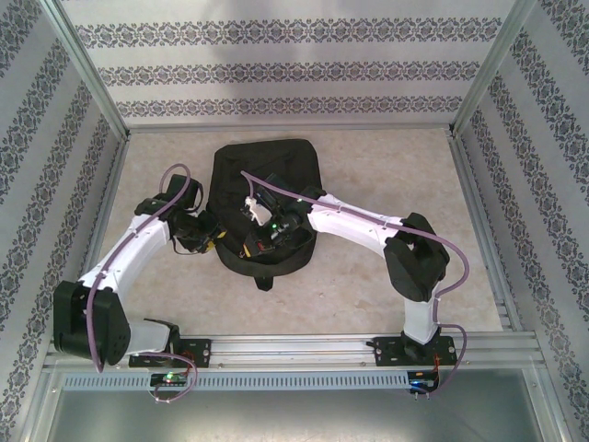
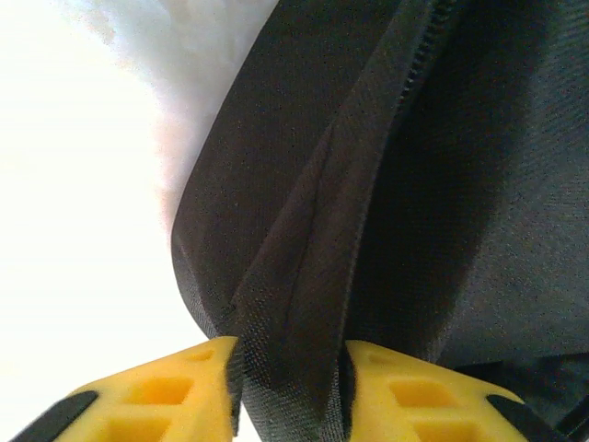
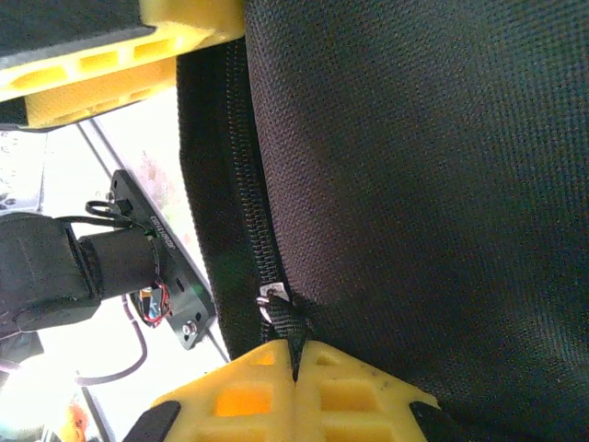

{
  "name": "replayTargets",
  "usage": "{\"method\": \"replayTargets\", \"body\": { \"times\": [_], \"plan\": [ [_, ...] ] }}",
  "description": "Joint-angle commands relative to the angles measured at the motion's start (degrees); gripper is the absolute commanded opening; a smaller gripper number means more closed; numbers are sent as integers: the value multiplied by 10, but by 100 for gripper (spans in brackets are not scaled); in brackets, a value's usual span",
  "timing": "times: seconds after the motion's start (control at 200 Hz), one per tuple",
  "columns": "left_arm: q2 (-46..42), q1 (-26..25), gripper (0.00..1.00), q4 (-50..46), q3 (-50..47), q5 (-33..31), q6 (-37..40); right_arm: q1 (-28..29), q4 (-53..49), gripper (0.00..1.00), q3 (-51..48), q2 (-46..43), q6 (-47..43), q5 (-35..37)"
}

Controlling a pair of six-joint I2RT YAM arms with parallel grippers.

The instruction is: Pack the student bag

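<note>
Centrally on beige mottled tabletop (image 1: 368, 276), large black soft fabric backpack (image 1: 267, 175) lying flat, left gripper (image 2: 290, 368) closing around a raised fabric fold (image 2: 304, 276) beside the zipper teeth (image 2: 423, 55), right gripper (image 3: 294, 354) pressed together on the black zipper pull tab (image 3: 294, 324) (its end hidden between fingertips), rest of bag cut off close up

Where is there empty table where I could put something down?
Bare table lies between the student bag and the right wall, and between the bag and the near rail. It is crowded at the bag's near edge, where the left gripper is closing around it and the right gripper pinches it.
</note>
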Motion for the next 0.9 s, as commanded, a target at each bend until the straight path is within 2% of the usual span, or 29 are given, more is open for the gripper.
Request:
{"method": "replayTargets", "body": {
  "times": [0.0,0.13,0.295,0.49,0.62,0.899],
  "plan": [
    [12,-5,25,-1,2,-10,25,0,-19,0,-4,-25,-2,-6],
    [24,-5,10,-9,19,-32,43,1,-37,0,-2,-35,-9,-6],
    [36,-5,0,-20,47,-63,62,3,-61,0,-17,-56,-21,-20],
    [40,-4,0,-24,59,-76,69,4,-99,0,-41,-70,-48,-26],
    [40,-4,0,-25,59,-79,71,3,-116,0,-58,-87,-61,2],
    [33,3,0,-32,58,-87,79,-38,-142,0,-110,-128,-75,31]
  ]
}}
